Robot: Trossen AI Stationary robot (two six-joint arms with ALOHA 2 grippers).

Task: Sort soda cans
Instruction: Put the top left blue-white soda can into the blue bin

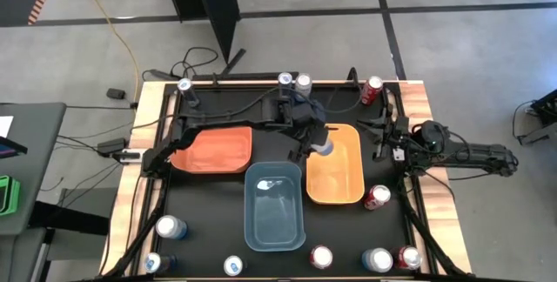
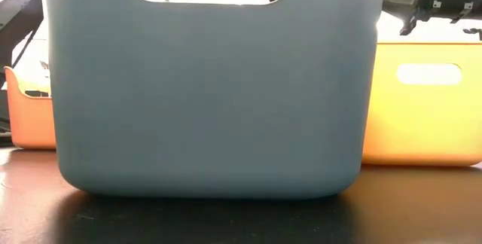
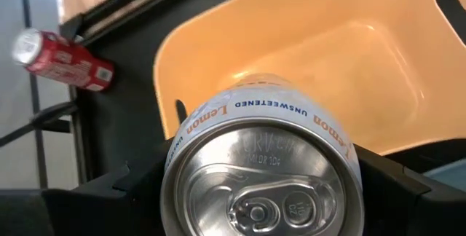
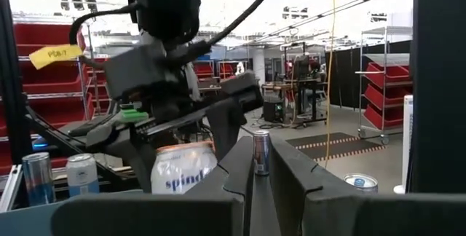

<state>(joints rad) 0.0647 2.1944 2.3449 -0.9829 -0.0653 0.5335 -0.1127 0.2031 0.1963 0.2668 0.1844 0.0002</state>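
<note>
L gripper [image 1: 320, 145] clamped on white can [image 3: 262, 170] | over yellow bin [image 1: 348, 191] edge | R gripper [image 1: 383, 140] fingers apart

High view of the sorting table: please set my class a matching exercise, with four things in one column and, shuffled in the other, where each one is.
Things
1. white can
2. blue bin
3. orange bin
4. right gripper

Places
A. leftmost of the three bins
B. held by the left gripper over the yellow bin
C. waiting just right of the yellow bin
D. between the other two bins

Pairs: 1-B, 2-D, 3-A, 4-C
</note>
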